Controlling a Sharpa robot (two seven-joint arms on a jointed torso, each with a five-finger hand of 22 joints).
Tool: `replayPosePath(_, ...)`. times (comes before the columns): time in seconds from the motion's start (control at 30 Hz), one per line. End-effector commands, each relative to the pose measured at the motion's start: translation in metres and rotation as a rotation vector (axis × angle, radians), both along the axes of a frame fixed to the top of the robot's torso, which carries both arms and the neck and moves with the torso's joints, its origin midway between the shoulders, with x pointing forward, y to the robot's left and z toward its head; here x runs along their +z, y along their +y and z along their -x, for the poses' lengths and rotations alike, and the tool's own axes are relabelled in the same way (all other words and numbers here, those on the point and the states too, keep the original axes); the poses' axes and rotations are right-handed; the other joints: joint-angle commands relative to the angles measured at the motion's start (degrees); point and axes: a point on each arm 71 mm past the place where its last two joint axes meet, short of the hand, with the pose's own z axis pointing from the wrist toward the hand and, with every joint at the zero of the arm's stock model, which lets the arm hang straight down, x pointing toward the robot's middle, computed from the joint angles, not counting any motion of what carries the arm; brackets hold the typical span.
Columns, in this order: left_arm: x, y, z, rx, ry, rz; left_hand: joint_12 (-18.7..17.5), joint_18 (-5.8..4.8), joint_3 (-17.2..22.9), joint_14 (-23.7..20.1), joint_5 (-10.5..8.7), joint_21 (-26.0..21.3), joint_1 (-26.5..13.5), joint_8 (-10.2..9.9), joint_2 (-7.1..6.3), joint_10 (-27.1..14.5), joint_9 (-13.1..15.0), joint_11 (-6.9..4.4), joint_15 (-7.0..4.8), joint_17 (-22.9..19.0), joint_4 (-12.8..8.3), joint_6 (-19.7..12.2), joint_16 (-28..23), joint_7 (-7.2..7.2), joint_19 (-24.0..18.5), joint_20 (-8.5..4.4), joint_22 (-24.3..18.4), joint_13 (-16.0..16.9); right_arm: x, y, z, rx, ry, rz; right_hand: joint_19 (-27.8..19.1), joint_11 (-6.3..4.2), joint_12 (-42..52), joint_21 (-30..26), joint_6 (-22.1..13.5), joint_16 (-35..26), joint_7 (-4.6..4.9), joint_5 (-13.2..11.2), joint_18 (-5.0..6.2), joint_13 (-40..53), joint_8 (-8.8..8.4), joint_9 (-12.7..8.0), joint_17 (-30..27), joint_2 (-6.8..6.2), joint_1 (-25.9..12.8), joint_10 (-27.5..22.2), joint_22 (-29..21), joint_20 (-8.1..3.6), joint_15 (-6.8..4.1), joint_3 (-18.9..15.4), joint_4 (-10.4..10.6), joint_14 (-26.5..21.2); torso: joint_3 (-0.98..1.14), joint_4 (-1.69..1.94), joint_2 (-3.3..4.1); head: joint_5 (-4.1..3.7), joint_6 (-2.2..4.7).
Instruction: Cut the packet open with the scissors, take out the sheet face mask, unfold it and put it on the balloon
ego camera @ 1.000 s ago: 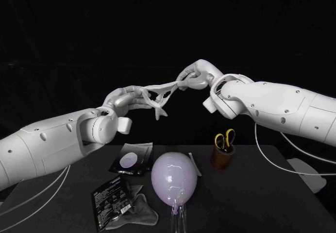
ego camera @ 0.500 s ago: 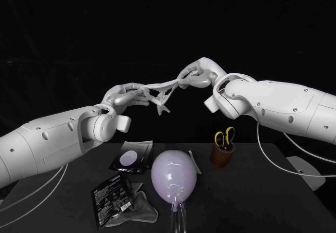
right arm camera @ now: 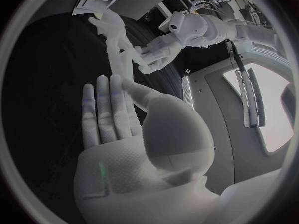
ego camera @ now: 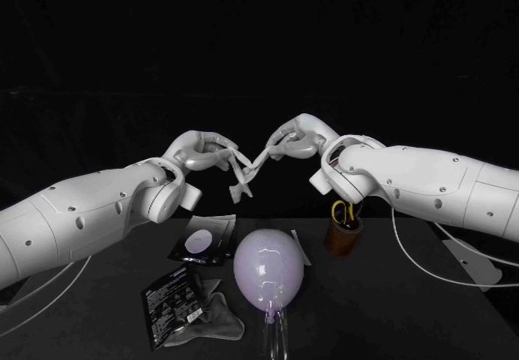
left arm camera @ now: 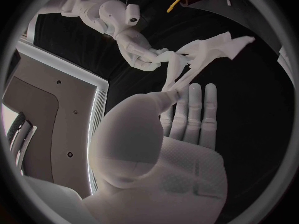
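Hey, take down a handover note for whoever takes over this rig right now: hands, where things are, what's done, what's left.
Left hand: pinches one end of the sheet mask in the air above the table.
Right hand: pinches the other end.
Sheet mask: hangs twisted between the hands, not spread flat.
Balloon: lies bare on the table.
Packet: on the table, on the balloon's left.
Scissors: standing in the brown cup.
Done: mask is out of the packet.
Left: finish unfolding it and lay it on the balloon.
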Motion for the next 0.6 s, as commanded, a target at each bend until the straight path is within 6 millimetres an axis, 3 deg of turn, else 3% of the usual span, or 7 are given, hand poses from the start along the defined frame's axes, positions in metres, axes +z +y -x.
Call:
replayPosePath(0.03,-0.003,-0.001,0.002,0.005,-0.023,-0.085,1.0,1.33,0.0,-0.4,0.01,1.4,0.1,-0.9,0.55,-0.8,0.0,0.03,-0.08,0.3,0.0,3.6,1.5,3.07,-0.3,-0.10,1.0,0.7,-0.006,0.002,0.002,0.006,-0.028,0.030,-0.3,-0.32,-0.2,0.4,0.4,-0.3,-0.18,0.2,1.20,0.1,0.26,0.7,0.1,0.01,0.5,0.2,0.2,0.01,0.30,0.1,0.2,0.3,-0.10,-0.50,0.23,0.51,-0.32)
replayPosePath(0.17,-0.006,-0.003,0.004,-0.009,-0.003,-0.064,1.6,1.64,0.1,-0.3,0.00,2.6,0.0,-1.6,0.74,-1.3,0.1,0.01,-0.20,0.4,0.1,3.8,2.5,3.24,-0.4,-0.14,1.9,1.1,-0.008,-0.008,0.001,-0.035,-0.055,-0.020,-0.2,-0.39,-0.2,0.6,0.4,-0.4,-0.25,0.2,1.23,0.1,0.30,0.7,0.1,0.01,0.7,0.3,0.4,-0.04,0.19,0.1,0.1,0.4,-0.05,0.05,0.11,0.13,-0.05)
replayPosePath(0.27,-0.006,-0.001,0.005,-0.003,0.003,-0.025,0.9,1.52,0.8,-1.9,0.07,2.3,-0.2,-2.1,0.71,-2.9,0.4,0.52,0.30,-0.5,0.6,3.8,1.4,3.61,-1.8,0.19,1.9,0.8,-0.009,-0.009,0.001,-0.032,-0.048,-0.042,-0.2,-0.38,-0.3,0.6,0.4,-0.4,-0.24,0.2,1.23,0.1,0.29,0.7,0.2,0.02,0.7,0.3,0.4,-0.04,0.21,0.1,0.1,0.4,0.02,-0.17,0.03,0.43,0.18)
replayPosePath(0.33,-0.006,0.001,0.004,0.007,0.008,0.014,0.5,1.21,1.2,-3.1,0.02,1.5,-0.3,-2.2,0.71,-3.6,0.5,0.73,0.68,-1.2,0.9,3.8,0.2,3.73,-3.0,0.52,1.6,0.6,-0.010,-0.009,0.002,-0.025,-0.044,-0.055,-0.2,-0.36,-0.3,0.6,0.4,-0.5,-0.22,0.2,1.22,0.1,0.28,0.7,0.2,0.03,0.7,0.3,0.5,-0.04,0.23,0.1,0.2,0.4,0.00,-0.28,0.12,0.53,-0.06)
replayPosePath(0.4,-0.006,0.003,0.002,0.018,0.021,0.070,-0.5,0.57,2.3,-5.5,0.09,-1.0,-0.4,-2.4,0.65,-4.9,1.0,1.39,1.64,-3.1,1.4,3.5,-2.6,4.26,-5.7,1.35,0.3,0.1,-0.009,-0.009,0.004,-0.018,-0.042,-0.079,-0.2,-0.35,-0.3,0.6,0.4,-0.5,-0.21,0.2,1.22,0.1,0.27,0.7,0.2,0.05,0.7,0.2,0.5,-0.04,0.25,0.1,0.2,0.4,0.05,-0.25,0.12,0.51,-0.28)
replayPosePath(0.47,-0.007,0.005,0.002,0.025,0.032,0.106,-2.3,1.34,3.1,-7.2,0.11,-2.8,-0.3,-2.3,0.48,-7.0,1.8,2.47,2.84,-5.7,1.7,2.7,-6.5,5.11,-5.3,1.79,-1.1,-0.9,-0.007,-0.009,0.004,-0.017,-0.043,-0.096,-0.2,-0.34,-0.3,0.6,0.4,-0.5,-0.21,0.2,1.22,0.1,0.26,0.7,0.2,0.06,0.7,0.2,0.5,-0.04,0.25,0.1,0.2,0.4,0.09,-0.24,0.09,0.51,-0.25)
replayPosePath(0.6,-0.013,0.008,0.000,0.035,0.062,0.192,-5.7,1.14,4.7,-9.2,-0.05,-9.6,-0.2,-1.4,0.43,-9.7,3.5,3.97,4.63,-10.3,2.5,1.5,-13.6,6.34,-7.7,4.11,-5.6,-3.0,0.002,-0.014,0.002,-0.030,-0.055,-0.126,-0.2,-0.34,-0.4,0.6,0.3,-0.5,-0.20,0.2,1.21,0.1,0.24,0.7,0.2,0.09,0.7,0.2,0.5,-0.04,0.26,0.2,0.2,0.4,0.06,-0.26,0.00,0.44,-0.16)
